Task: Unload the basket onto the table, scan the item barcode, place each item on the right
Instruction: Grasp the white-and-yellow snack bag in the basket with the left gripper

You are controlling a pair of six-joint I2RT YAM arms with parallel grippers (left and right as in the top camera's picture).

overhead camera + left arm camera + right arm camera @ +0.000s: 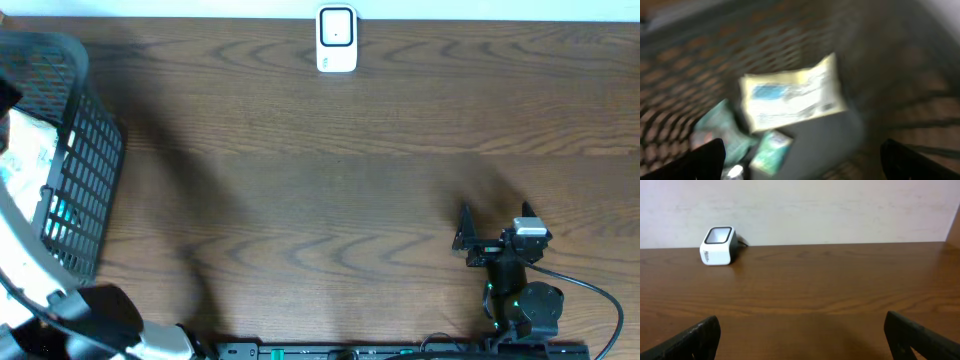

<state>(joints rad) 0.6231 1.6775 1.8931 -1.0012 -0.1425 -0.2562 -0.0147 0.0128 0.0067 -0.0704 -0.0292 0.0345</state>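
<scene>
Left gripper [801,152] and right gripper [802,325] both gape wide, holding nothing. At 9 o'clock, in the black mesh basket [90,170], lies a flat cream packet [790,95] among blurred teal wrappers [769,152]. The boxy white scanner [337,40] sits at 12 o'clock on the wood-grain table [300,200].

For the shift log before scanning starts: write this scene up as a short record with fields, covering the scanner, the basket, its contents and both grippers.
scanner: white barcode scanner at the far edge of the table
basket: black mesh basket at the table's left end
contents: pale yellow packet with a blue label on top, teal packets beside and below it; view blurred
left gripper: open, above the basket's contents, holding nothing
right gripper: open, empty, low over the table, facing the scanner
barcode: none legible
</scene>
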